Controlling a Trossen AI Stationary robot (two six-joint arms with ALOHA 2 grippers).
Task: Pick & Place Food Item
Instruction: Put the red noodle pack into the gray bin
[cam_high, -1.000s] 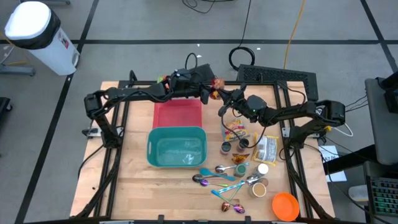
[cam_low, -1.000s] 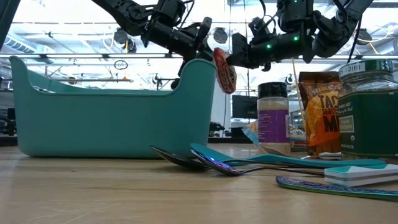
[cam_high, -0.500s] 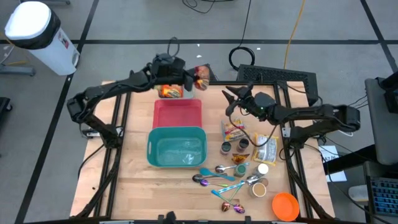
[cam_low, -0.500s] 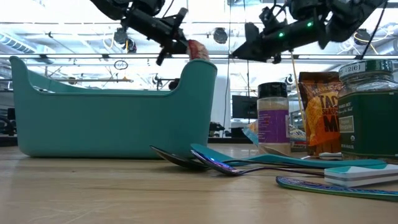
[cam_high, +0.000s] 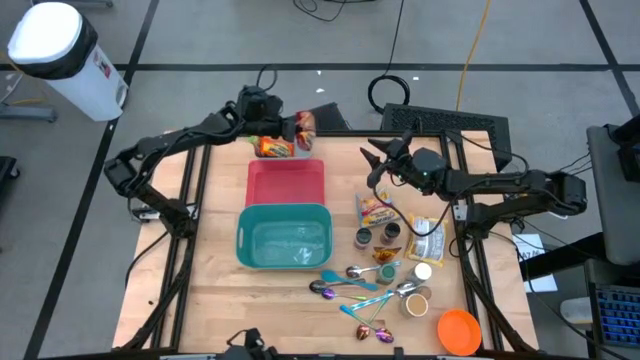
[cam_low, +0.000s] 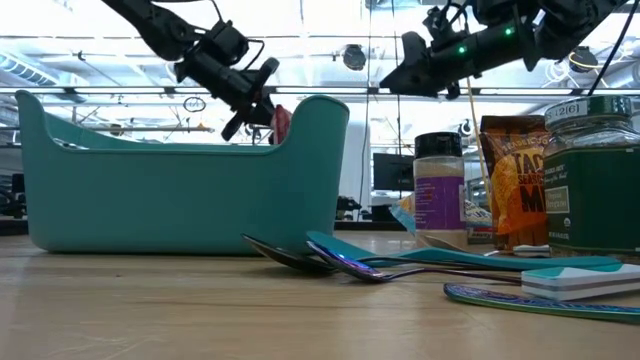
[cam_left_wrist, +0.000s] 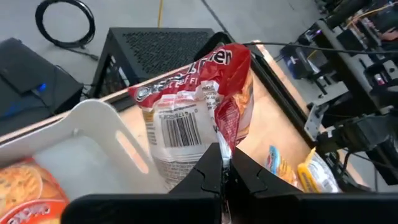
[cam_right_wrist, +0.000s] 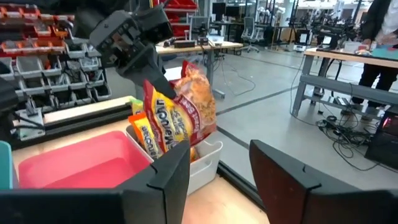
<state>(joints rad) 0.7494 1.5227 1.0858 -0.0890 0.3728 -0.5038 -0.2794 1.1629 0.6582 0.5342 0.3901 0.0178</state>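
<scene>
Just left of the middle of the table's back edge, left gripper (cam_high: 292, 128) clamped on the seam of a red snack bag (cam_high: 305, 125), holding it in the air just above the white bin (cam_high: 276, 147). In the left wrist view, fingers (cam_left_wrist: 208, 171) pinched tight on the bag's crimped edge, barcode side facing the camera, bin rim (cam_left_wrist: 93, 118) directly under and behind the bag (cam_left_wrist: 196, 99). Other orange packets (cam_high: 272, 148) already lying inside the bin. In the low view, gripper (cam_low: 258, 100) and bag (cam_low: 280, 122) seen hanging behind the teal tub (cam_low: 180, 190).

Just in front of the bin, pink tray (cam_high: 286, 183); in front of that, teal tub (cam_high: 284, 238).

Right of centre, right gripper (cam_high: 372, 155) raised above the table's back right part, fingers spread wide, nothing between them. From the right wrist view, both fingers (cam_right_wrist: 171, 180) well apart, bag (cam_right_wrist: 177, 109) and left gripper (cam_right_wrist: 140, 46) visible across the gap, pink tray (cam_right_wrist: 81, 162) beside.

Farther right and forward: snack packets (cam_high: 378, 210), jars (cam_high: 364, 237), spoons (cam_high: 350, 285), orange bowl (cam_high: 459, 331) at the front right corner.
</scene>
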